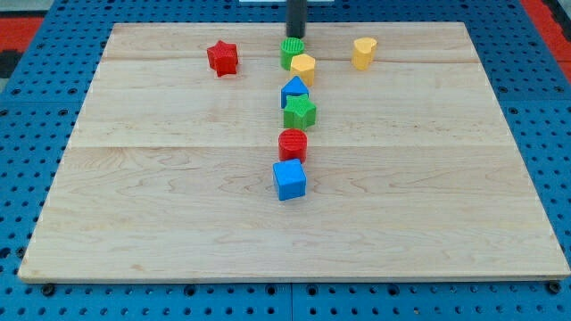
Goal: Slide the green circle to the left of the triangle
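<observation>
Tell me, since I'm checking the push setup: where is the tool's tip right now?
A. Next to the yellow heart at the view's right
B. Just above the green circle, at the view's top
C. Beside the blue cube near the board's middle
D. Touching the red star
B: my tip sits at the top edge of the green circle, away from the red star, the yellow heart and the blue cube.
</observation>
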### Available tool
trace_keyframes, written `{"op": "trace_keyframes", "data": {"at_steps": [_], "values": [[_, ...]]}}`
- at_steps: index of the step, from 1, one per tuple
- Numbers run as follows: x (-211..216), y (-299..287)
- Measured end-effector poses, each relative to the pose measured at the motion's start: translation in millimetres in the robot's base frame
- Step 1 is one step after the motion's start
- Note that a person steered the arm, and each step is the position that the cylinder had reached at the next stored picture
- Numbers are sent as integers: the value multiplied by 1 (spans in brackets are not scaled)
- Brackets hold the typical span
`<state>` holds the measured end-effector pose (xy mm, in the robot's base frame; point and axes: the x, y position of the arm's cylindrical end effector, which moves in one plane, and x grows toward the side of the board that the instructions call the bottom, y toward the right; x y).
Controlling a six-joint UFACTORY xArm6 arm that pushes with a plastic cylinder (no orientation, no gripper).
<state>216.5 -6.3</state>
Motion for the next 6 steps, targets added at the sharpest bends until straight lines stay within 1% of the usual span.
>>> {"op": "trace_keyframes", "data": {"at_steps": [1, 2, 3, 4, 5, 6], "values": [[40, -19], [40, -11], [1, 19], [45, 35], [59, -27], [79, -41]]}}
